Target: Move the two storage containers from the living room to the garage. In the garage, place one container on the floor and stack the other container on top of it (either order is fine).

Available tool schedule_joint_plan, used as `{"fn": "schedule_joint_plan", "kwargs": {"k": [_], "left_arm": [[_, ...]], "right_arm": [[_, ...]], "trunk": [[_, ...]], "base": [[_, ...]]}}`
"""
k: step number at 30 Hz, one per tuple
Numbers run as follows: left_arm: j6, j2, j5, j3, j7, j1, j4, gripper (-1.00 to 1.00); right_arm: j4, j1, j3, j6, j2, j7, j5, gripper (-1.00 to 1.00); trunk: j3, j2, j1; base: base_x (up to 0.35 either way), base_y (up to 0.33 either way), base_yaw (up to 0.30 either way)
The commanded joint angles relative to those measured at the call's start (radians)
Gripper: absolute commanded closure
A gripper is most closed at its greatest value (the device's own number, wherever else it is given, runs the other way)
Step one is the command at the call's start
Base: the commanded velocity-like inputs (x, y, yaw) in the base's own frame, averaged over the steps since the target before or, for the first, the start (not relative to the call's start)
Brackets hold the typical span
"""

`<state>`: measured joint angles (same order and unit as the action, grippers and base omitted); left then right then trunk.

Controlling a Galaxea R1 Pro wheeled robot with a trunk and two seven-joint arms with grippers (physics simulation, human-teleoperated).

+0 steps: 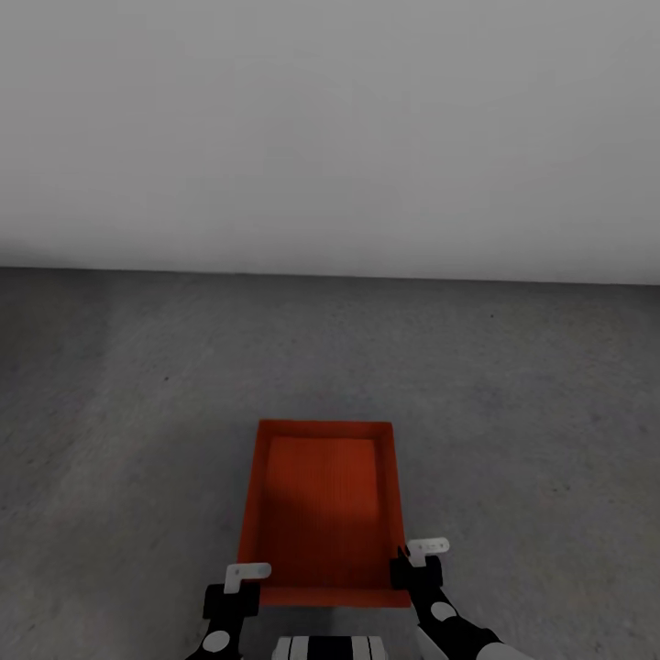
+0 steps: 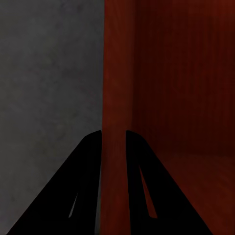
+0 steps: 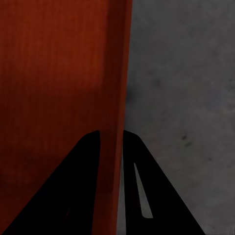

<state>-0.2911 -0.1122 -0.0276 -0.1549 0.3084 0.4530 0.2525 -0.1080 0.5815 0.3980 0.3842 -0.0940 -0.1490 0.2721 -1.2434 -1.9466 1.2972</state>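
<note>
No readable text, label, brand, number or sign appears in any of the three views. The orange-red storage container (image 1: 323,504), the grey floor (image 1: 110,412) and the pale wall (image 1: 330,128) are all plain and unmarked. The small white tabs on the left gripper (image 1: 246,587) and the right gripper (image 1: 417,561) show faint specks too small to read.

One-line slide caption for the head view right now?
Both end effectors, left and right, clamp opposite walls of an orange-red storage container over the grey concrete floor, facing a bare wall.
</note>
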Motion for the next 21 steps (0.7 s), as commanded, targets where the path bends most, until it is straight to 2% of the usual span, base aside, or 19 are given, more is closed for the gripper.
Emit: {"fn": "schedule_joint_plan", "kwargs": {"k": [1, 17, 21], "left_arm": [[-0.068, 0.000, -0.087, 0.031, 0.032, 0.001, 0.018, 1.00], [-0.068, 0.000, -0.087, 0.031, 0.032, 0.001, 0.018, 1.00], [-0.068, 0.000, -0.087, 0.031, 0.032, 0.001, 0.018, 1.00]], "right_arm": [[0.007, 0.000, -0.048, 0.004, 0.000, -0.054, 0.027, 1.00], [0.007, 0.000, -0.048, 0.003, 0.000, -0.055, 0.027, 1.00], [0.007, 0.000, -0.048, 0.004, 0.000, -0.054, 0.027, 1.00]], "trunk": [[-0.001, 0.000, 0.000], [-0.001, 0.000, 0.000], [-0.013, -0.028, 0.015]], "base": [[0.000, 0.000, 0.000], [0.000, 0.000, 0.000], [0.000, 0.000, 0.000]]}}
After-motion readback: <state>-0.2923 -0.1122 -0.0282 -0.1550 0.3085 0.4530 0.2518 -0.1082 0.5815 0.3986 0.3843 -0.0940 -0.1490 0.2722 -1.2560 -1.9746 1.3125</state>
